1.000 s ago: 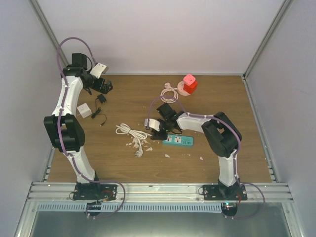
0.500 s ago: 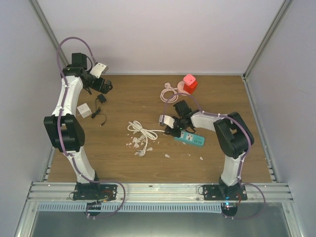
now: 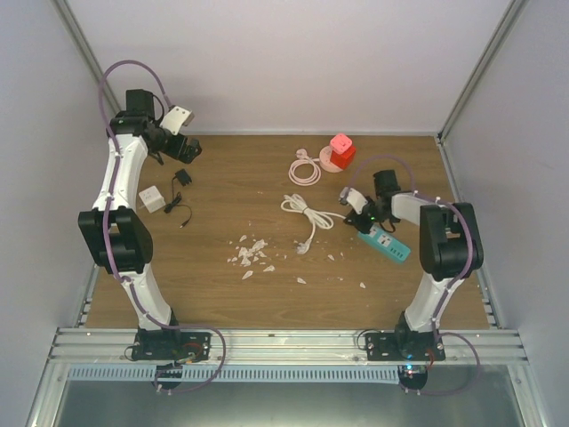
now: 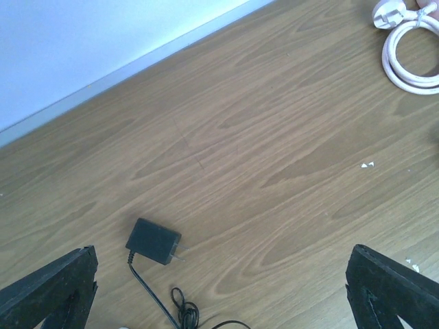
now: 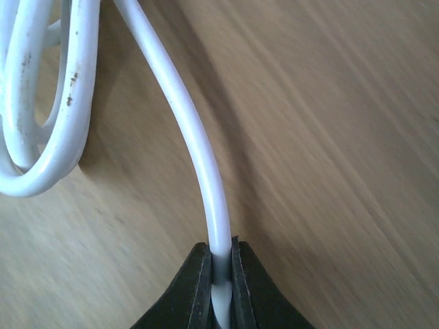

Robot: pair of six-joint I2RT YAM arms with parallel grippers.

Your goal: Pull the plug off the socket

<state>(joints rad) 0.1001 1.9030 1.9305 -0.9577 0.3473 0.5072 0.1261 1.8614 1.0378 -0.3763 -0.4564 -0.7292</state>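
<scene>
A teal power strip (image 3: pixel 388 242) lies on the wooden table at the right. A white cable (image 3: pixel 307 213) runs from a loose bundle to it. My right gripper (image 3: pixel 357 212) sits low at the strip's left end and is shut on this white cable (image 5: pixel 200 151); in the right wrist view the black fingertips (image 5: pixel 197 271) pinch it tightly. The plug itself lies in front of the bundle. My left gripper (image 3: pixel 182 147) hangs high over the back left corner, open and empty, its fingers (image 4: pixel 51 288) wide apart.
A red cube socket (image 3: pixel 341 149) with a coiled pinkish cable (image 3: pixel 305 167) stands at the back. A black adapter (image 4: pixel 154 241) with a thin cord and a white adapter (image 3: pixel 151 198) lie at the left. White crumbs (image 3: pixel 251 253) litter the middle.
My right arm has swung from the table's middle to the right, dragging the white cable and the teal power strip with it. The left arm has hardly moved.
</scene>
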